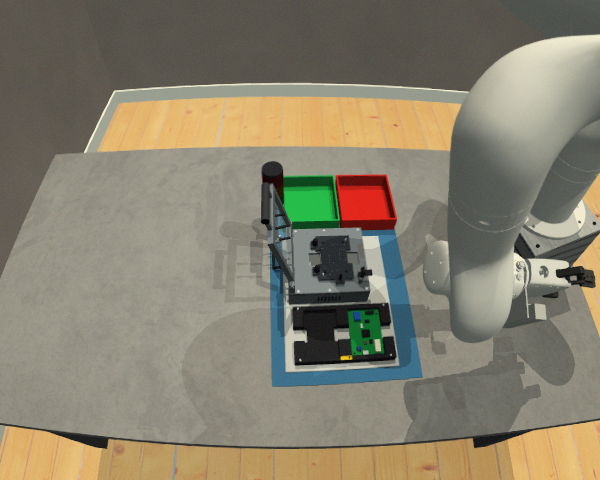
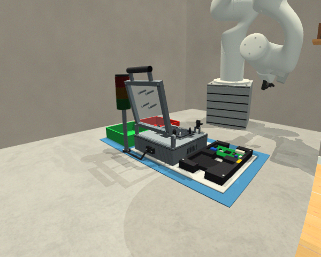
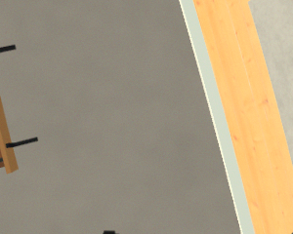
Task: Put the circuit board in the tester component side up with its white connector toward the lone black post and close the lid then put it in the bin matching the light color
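Observation:
The green circuit board (image 1: pixel 365 331) lies in the right side of the black tray (image 1: pixel 343 335), near the table's front; it also shows in the exterior view (image 2: pixel 226 151). The grey tester (image 1: pixel 330 265) stands behind the tray with its lid (image 2: pixel 148 101) raised and its nest bare. A lone black post (image 2: pixel 198 124) stands at the tester's right edge. The signal light (image 2: pixel 122 91) stands at the tester's far left corner, unlit. The green bin (image 1: pixel 309 200) and the red bin (image 1: pixel 365 200) sit behind the tester. My gripper (image 1: pixel 582 276) is open and empty, high by the arm's base, pointing away from the table.
The tester and tray rest on a white plate over a blue mat (image 1: pixel 344 310). The arm's grey pedestal (image 2: pixel 228 104) stands at the table's right side. The wrist view shows a wall, a floor strip and a wooden shelf (image 3: pixel 1 122).

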Action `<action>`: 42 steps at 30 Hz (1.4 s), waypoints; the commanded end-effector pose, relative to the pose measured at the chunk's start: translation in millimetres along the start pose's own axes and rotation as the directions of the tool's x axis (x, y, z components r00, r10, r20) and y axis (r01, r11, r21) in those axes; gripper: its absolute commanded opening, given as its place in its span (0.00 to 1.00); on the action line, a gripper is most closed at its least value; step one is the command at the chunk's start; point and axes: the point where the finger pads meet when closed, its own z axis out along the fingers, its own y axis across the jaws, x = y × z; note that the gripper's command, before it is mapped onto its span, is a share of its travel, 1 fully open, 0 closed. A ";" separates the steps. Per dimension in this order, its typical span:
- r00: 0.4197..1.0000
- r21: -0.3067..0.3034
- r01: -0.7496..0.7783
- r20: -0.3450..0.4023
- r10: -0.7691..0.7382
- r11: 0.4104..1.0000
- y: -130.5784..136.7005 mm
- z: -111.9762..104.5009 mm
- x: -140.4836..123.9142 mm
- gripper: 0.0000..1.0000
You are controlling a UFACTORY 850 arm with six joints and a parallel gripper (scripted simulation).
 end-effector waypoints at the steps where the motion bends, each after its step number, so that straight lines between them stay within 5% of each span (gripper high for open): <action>1: 1.000 0.000 0.001 0.000 -0.001 1.000 -0.2 -0.2 0.2 1.00; 19: 1.000 -0.012 0.004 0.002 -0.004 1.000 1.0 -2.5 -0.5 1.00; 23: 0.999 -0.184 0.046 0.030 -0.041 0.982 18.7 -38.5 -8.1 1.00; 32: 0.995 -0.454 0.103 0.051 -0.090 0.885 43.7 -107.4 -14.7 1.00; 34: 0.995 -0.454 0.103 0.051 -0.090 0.885 43.7 -107.4 -14.7 1.00; 35: 0.993 -0.536 0.117 0.052 -0.106 0.836 49.8 -132.7 -15.8 1.00; 42: 0.989 -0.697 0.136 0.049 -0.142 0.704 57.5 -191.3 -16.8 1.00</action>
